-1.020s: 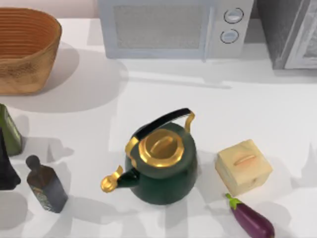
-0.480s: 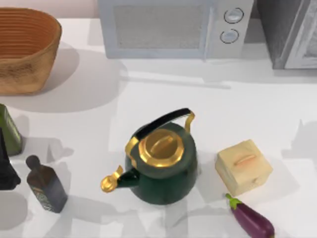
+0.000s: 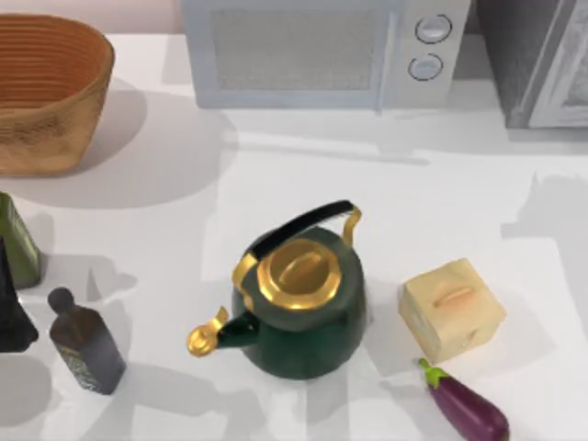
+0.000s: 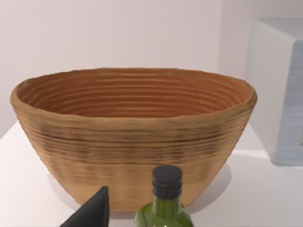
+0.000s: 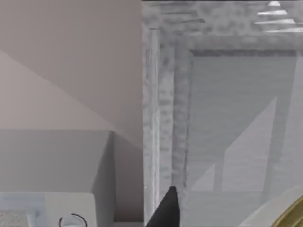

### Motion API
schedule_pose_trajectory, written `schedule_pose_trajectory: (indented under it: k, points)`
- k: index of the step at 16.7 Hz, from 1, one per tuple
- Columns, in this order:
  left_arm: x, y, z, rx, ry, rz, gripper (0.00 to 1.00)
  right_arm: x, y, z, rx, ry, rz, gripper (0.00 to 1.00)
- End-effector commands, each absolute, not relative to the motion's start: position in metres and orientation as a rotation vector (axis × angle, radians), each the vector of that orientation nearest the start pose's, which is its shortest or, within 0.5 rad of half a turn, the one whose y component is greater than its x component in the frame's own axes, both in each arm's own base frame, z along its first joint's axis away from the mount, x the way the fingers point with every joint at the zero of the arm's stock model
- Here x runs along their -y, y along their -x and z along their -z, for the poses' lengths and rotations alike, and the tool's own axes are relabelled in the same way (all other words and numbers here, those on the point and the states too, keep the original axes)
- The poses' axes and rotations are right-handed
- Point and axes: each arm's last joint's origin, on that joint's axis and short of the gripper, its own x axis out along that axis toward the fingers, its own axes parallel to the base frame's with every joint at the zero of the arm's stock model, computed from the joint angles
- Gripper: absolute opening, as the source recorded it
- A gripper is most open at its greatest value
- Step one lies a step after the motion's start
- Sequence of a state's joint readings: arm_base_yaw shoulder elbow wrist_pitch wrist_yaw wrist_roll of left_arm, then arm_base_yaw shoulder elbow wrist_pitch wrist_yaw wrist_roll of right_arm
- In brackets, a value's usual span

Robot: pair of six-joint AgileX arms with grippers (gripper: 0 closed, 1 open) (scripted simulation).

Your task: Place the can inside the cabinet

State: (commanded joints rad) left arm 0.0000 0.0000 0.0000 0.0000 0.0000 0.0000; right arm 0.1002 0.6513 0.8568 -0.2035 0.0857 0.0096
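Observation:
The cabinet is the dull-grey unit at the table's back right corner. In the right wrist view its pale framed front stands open, close ahead of my right gripper. A pale rounded body with a golden rim, which I take for the can, sits beside that gripper and is mostly cut off by the frame. It is held. My left gripper is parked at the table's left edge, beside the green bottle.
A light microwave stands left of the cabinet. A wicker basket is at the back left. A green kettle sits mid-table, with a tan box and an eggplant to its right. A dark bottle is at the front left.
The right arm's shadow on the table's right side has slid back toward the cabinet. The left arm and the objects on the table have not moved.

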Motion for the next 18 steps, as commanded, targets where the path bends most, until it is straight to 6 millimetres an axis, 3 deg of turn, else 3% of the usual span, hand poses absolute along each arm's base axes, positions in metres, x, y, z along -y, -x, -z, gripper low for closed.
schedule_pose_trajectory:
  k: [13, 18]
  points:
    - [0.001, -0.106, -0.16, 0.0, 0.0, 0.0, 1.0, -0.033, -0.221, -0.484, 0.003, 0.0, 0.01, 0.0]
    - [0.001, -0.106, -0.16, 0.0, 0.0, 0.0, 1.0, -0.045, -0.253, -0.508, 0.0, -0.001, 0.004, 0.0]
